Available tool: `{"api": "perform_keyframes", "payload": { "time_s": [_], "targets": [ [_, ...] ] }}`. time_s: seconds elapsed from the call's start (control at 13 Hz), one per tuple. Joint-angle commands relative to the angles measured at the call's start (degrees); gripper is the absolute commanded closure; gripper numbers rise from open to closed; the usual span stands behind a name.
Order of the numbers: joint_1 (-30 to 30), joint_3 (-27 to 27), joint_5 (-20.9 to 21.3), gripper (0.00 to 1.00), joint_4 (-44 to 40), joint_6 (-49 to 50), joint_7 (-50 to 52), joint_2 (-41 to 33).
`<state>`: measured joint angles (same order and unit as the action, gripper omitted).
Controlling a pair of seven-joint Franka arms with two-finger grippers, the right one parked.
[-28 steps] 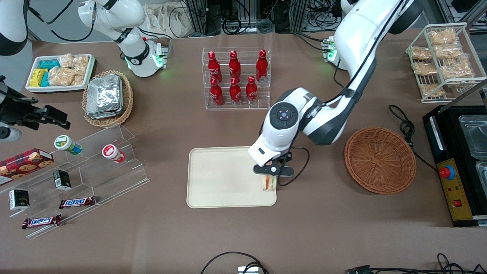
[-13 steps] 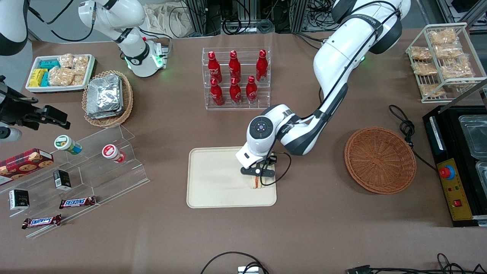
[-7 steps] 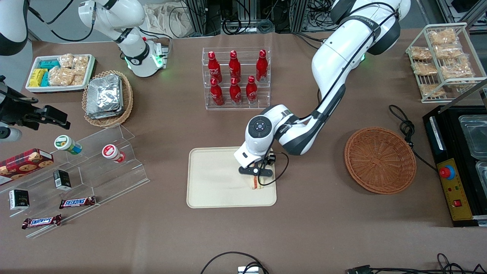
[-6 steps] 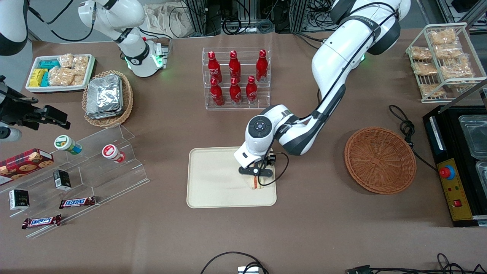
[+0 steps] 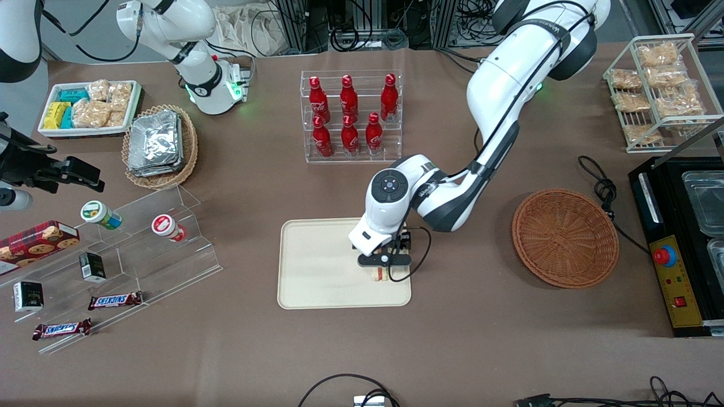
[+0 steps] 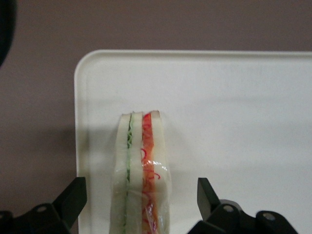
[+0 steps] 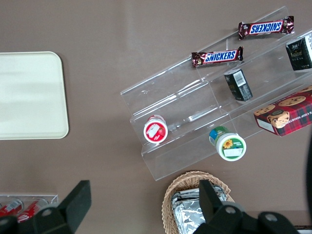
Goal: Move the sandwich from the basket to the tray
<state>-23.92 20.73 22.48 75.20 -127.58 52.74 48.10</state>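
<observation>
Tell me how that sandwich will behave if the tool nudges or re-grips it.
The sandwich stands on a narrow edge on the tray, so a sideways nudge would probably tip it. Its soft-looking bread would likely squash under a firm squeeze. The clear wrap may be slippery. The tool is open around it, fingers apart from it.

sandwich (image 6: 141, 180) on tray (image 6: 234, 97), gripper (image 6: 141, 204) jaws apart
</observation>
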Motion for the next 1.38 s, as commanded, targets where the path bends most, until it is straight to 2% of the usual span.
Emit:
{"api": "perform_keyframes", "payload": {
  "time_s": [0.0, 0.46, 0.69, 0.92, 1.31],
  "targets": [
    [-0.8, -3.0, 0.8, 0.0, -0.1, 4.3, 3.7, -5.1],
    [5.7, -2.9, 0.3, 0.0, -0.1, 15.9, 1.9, -15.7],
    [9.9, -2.5, -0.9, 0.0, -0.1, 19.8, -3.9, -19.0],
    [14.1, -2.8, -7.3, 0.0, 0.2, 21.6, -11.8, -22.9],
    [20.2, -2.8, -12.0, 0.0, 0.0, 30.1, -20.4, -27.9]
  ]
}}
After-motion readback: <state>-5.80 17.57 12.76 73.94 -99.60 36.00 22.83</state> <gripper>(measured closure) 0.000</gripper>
